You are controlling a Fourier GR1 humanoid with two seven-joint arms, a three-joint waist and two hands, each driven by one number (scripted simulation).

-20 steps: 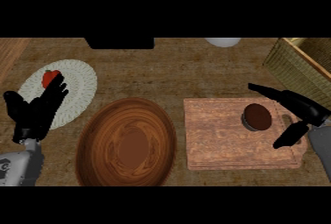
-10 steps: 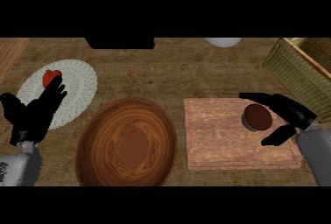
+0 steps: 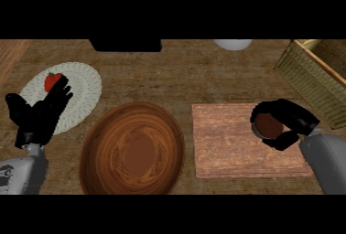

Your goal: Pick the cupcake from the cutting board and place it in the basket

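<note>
The cupcake (image 3: 267,125), brown and round from above, sits on the right part of the reddish cutting board (image 3: 229,146). My right hand (image 3: 294,119) curls round it from the right, fingers over its top edge and thumb below it. The wicker basket (image 3: 314,77) stands at the far right, beyond the board. My left hand (image 3: 39,114) rests open at the left edge, fingers up, over the rim of a white plate.
A large brown wooden bowl (image 3: 133,151) lies left of the board. The white woven plate (image 3: 74,93) at the left holds a red fruit (image 3: 52,81). A dark box (image 3: 126,45) and a white round thing (image 3: 233,44) sit at the counter's back edge.
My right hand has moved left and closed in round the cupcake, its fingers curling over it. The left hand has stayed put.
</note>
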